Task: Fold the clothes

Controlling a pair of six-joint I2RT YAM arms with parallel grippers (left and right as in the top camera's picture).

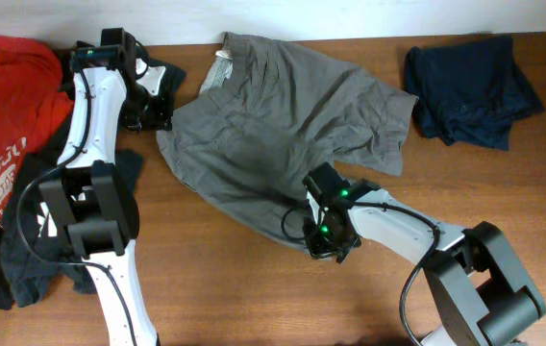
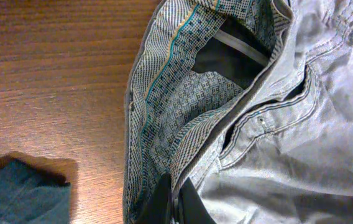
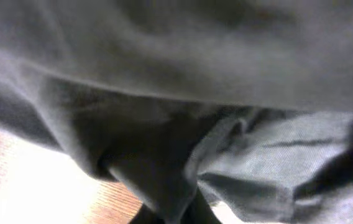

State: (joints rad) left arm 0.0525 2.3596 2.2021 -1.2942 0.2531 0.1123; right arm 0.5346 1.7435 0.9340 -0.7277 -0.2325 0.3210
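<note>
My left gripper [image 1: 161,113] is pinched almost fully closed on the pair of grey-khaki cotton shorts [image 1: 283,125]. Its fingers bite the cloth edge right at the patterned, pale-lined waistband [image 2: 164,106], which gapes open just ahead of them in the wrist view. My right gripper [image 1: 333,242] sits at the opposite, lower hem. Its own view is blurred, but the cloth bunches down between the two dark fingers, so I judge it clamped on the hem, though the fingers are mostly hidden.

The shorts lie spread and rumpled between my two hands on the brown wooden table [image 1: 215,288], not yet folded. Holding opposite edges makes sense to me: with both grips I can tension the cloth and carry one side over the other. My worry is that the left hand has caught only one layer at the waistband.

Behind the left hand lie a red cotton tee [image 1: 13,96] and a black white-printed tee [image 1: 9,269]. A crumpled navy garment [image 1: 470,86] lies well beyond the right hand.
</note>
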